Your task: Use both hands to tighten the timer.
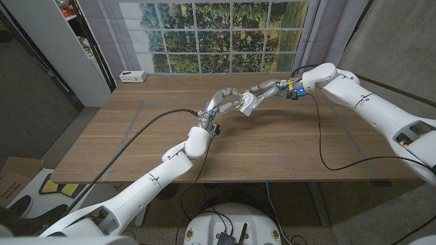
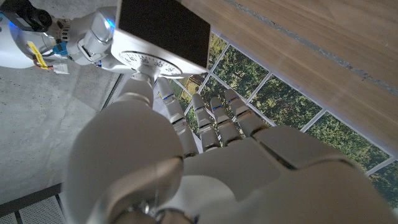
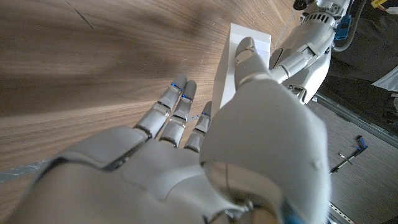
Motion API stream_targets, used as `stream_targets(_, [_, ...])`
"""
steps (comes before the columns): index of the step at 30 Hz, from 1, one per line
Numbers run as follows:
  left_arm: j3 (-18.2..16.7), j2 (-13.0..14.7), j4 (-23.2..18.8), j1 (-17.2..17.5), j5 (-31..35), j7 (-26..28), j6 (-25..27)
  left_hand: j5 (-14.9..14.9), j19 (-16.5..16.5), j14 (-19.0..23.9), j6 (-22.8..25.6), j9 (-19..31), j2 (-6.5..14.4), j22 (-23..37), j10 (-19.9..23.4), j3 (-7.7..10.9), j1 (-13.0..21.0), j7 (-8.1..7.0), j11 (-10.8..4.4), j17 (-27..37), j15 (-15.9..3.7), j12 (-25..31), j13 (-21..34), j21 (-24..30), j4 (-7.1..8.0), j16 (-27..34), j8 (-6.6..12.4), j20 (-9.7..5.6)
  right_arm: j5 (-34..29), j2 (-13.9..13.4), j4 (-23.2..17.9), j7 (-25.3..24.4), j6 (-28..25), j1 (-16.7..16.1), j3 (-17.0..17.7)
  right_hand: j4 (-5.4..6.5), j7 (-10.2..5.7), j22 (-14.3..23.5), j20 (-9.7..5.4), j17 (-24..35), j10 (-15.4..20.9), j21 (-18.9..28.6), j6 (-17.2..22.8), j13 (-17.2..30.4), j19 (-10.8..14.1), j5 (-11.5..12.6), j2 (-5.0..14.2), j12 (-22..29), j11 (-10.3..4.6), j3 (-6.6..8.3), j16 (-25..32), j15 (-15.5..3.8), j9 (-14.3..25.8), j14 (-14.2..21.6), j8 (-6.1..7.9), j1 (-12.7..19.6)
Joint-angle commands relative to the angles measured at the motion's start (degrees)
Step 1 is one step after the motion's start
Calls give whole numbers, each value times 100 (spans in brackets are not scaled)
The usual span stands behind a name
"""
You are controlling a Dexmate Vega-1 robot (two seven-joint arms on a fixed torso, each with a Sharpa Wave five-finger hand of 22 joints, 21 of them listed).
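Note:
The timer [image 1: 246, 106] is a small white box held above the middle of the table [image 1: 306, 146] between both hands. My left hand [image 1: 221, 102] reaches it from the left and my right hand [image 1: 267, 88] from the right. In the left wrist view the timer shows a black panel [image 2: 165, 28] and a white marked dial [image 2: 146, 59]. My left hand [image 2: 186, 162] has its thumb up at the dial and its fingers behind. In the right wrist view my right hand [image 3: 205, 155] presses its thumb on the timer's white body [image 3: 229, 74], fingers on the other side.
A small white box [image 1: 131, 76] stands at the table's back left corner. A black cable [image 1: 136, 133] runs along my left arm over the table, and another cable [image 1: 320, 136] hangs from my right arm. A cardboard box [image 1: 17, 170] sits on the floor at the left.

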Motion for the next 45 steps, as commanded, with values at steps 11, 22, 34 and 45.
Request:
stream_targets(11, [98,235,-389,-177,-215,-713,675,-172,15,-240,59,-56,466,30,-280,274,379,-22,96,10,-156,-113,31,-6,-118,-87,-107,124,-63,48,598,464,657,182,-46,13,-19,15,-269,19,70,-33,131,500,-113,39,250,-46,-22,54,-63,-1054,27,-106,-33,-26])
stream_targets(22, [199,548,-635,-459,-279,-1397,1000,-276,-65,-455,251,-86,615,40,-440,386,464,-144,136,21,-123,-189,26,-22,-103,-128,-82,162,-102,146,993,694,939,307,-76,10,-18,12,-330,17,127,-40,177,487,-146,50,282,-54,-27,77,-94,-1058,28,-150,-30,-3])
stream_targets(34, [338,695,-596,-724,-75,-1696,781,-347,-85,-496,547,-119,617,48,-423,462,526,-241,15,23,-143,-199,12,-12,-102,-107,-13,162,-122,258,1271,846,1124,400,-104,28,-16,7,-343,-1,153,-35,206,460,-151,44,266,-86,-19,65,-132,-1042,29,-174,-36,-40])
stream_targets(45, [612,1002,-531,-1330,510,-2491,292,-371,-96,-518,563,-140,635,54,-406,543,632,-352,-33,21,-172,-203,3,-2,-134,-99,-37,136,-187,330,1444,990,1237,479,-175,49,-16,1,-358,-42,167,-39,212,432,-171,34,251,-126,-39,47,-192,-1041,30,-215,-52,-92])
